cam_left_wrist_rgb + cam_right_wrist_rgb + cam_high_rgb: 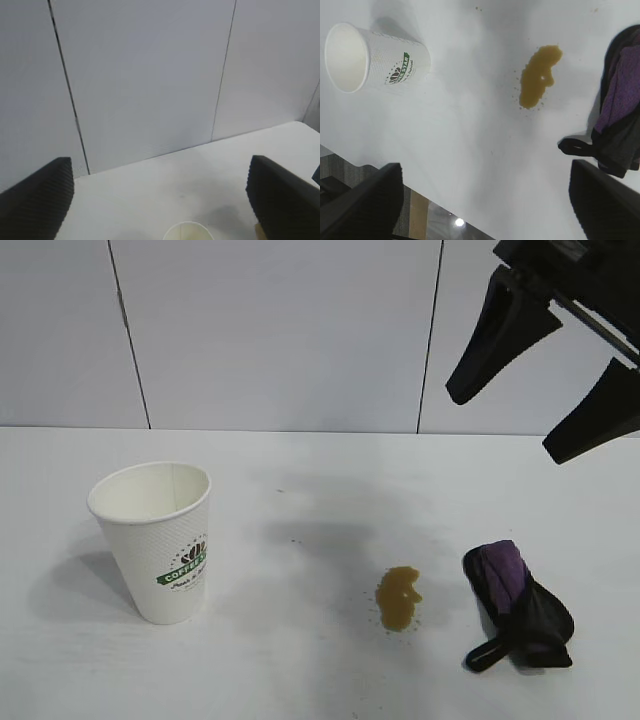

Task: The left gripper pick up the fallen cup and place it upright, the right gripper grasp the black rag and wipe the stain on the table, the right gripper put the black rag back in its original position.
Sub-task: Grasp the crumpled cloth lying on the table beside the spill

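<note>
while the white table point(330, 480) carries everything, the cup point(157, 540) stands upright at its left side, mouth up. the right tool point(545, 385) hangs high at the upper right, spread wide and empty. the left tool point(160, 200) is likewise wide open, holding nothing, well back from the cup. the black rag point(515, 608) lies bunched at the right, the amber stain point(399, 598) just beside it.
</note>
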### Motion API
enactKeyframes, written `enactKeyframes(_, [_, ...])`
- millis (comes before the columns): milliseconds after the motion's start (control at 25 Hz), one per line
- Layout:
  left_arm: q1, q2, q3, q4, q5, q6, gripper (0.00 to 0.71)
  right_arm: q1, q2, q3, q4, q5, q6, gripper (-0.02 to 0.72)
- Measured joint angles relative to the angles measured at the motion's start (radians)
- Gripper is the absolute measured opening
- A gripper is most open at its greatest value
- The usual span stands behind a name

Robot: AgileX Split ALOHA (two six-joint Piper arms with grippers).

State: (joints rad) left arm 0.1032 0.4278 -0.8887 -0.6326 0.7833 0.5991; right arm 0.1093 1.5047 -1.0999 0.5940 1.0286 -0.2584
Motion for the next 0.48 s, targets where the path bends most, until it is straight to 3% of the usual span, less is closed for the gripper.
enactKeyframes(240, [0.0, -0.183, -0.005, 0.438, 0.233, -0.37, 0.675, 0.0, 0.0, 0.0, 0.0, 0.0, 0.0, 0.623])
enactKeyframes(400, [0.0, -0.227, -0.005, 0.622, 0.448, -0.553, 0.675, 0.0, 0.0, 0.0, 0.0, 0.0, 0.0, 0.623])
enactKeyframes(480, [0.0, -0.231, -0.005, 0.661, 0.487, -0.578, 0.673, 0.0, 0.0, 0.0, 0.0, 0.0, 0.0, 0.623])
